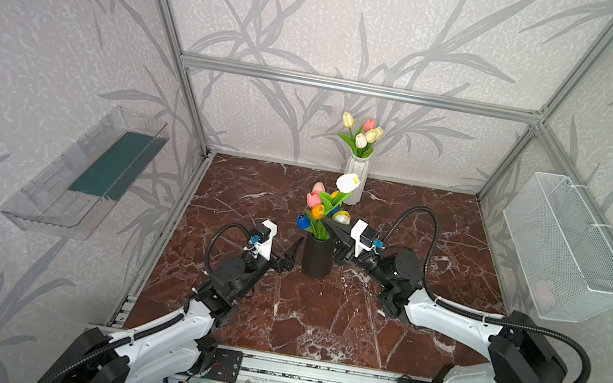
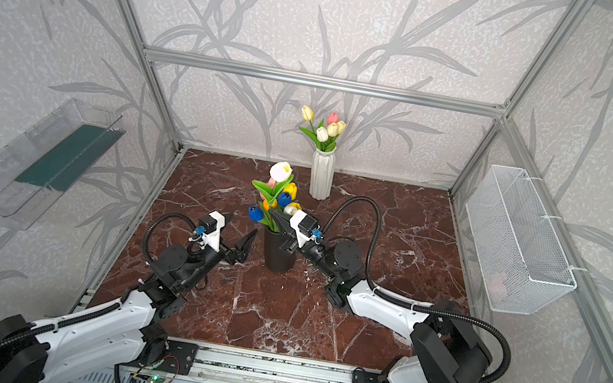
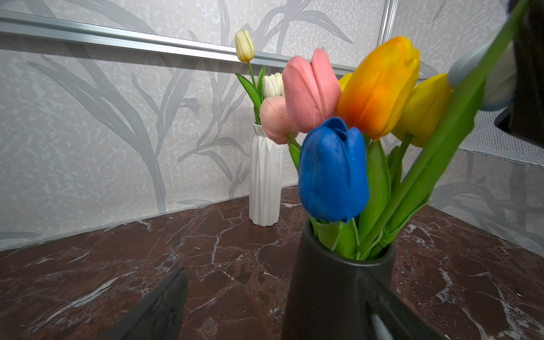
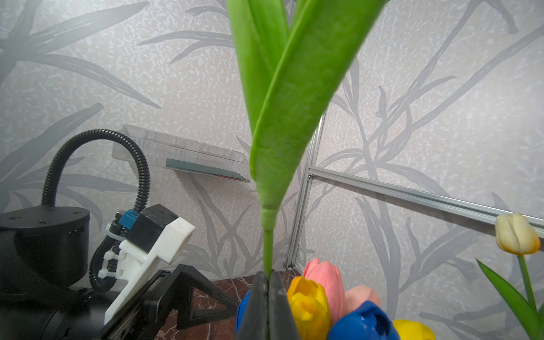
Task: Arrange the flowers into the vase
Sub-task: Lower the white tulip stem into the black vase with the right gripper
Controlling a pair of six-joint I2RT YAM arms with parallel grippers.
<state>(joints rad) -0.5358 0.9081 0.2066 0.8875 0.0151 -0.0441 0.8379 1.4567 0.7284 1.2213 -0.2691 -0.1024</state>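
Green stem: thin, light and probably bendy; judged to flex and swing its head under quick moves.
Hold point: bare stem just under the leaf sheath; petals and leaves look soft and likely to crush or slip.
Right end effector: jaws pressed together, pinching that stem.
White tulip: centre of frame, topmost head; its stem slants down and appears to enter the black vase.
Flowers: matte pink, orange, yellow and blue heads with broad green leaves, bunched in the black vase.
Left end effector: spread, empty, just left of the black vase.
White vase: upper centre, at the back of the counter, holding cream, white and pink tulips.
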